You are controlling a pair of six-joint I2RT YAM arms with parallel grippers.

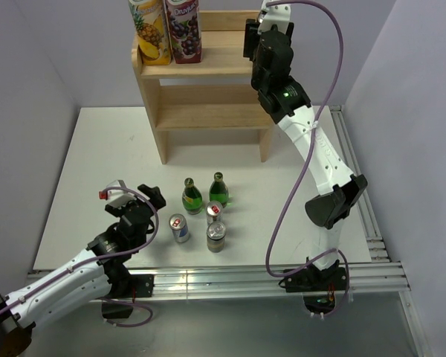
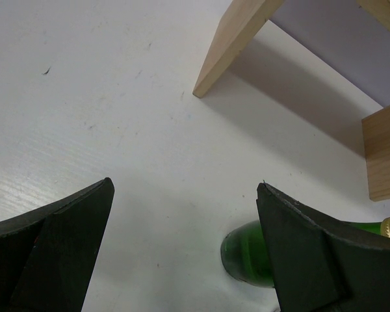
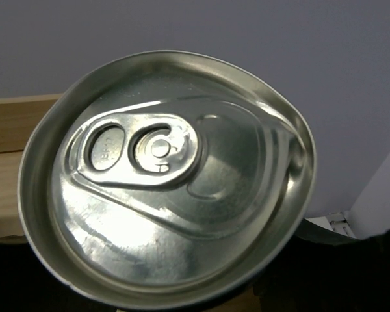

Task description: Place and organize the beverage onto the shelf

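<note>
White surface, pale lilac walls on three sides. Light unpainted wooden shelf with stepped tiers stands at the far middle. On its top tier, left end: tall yellow pineapple juice carton and dark purple grape juice carton, upright and touching. Right end effector is raised to the right end of that same tier. Its wrist view is filled by the silver lid of an aluminium can with shelf wood behind, and the fingers clamp the can. In front of the shelf, nearer the arms, is a loose cluster: two green glass bottles, a red-topped can, a plain silver can and a blue-and-silver can. Left end effector sits low, left of the cluster, fingers spread wide with nothing between them and a green bottle just beside the right finger.
</note>
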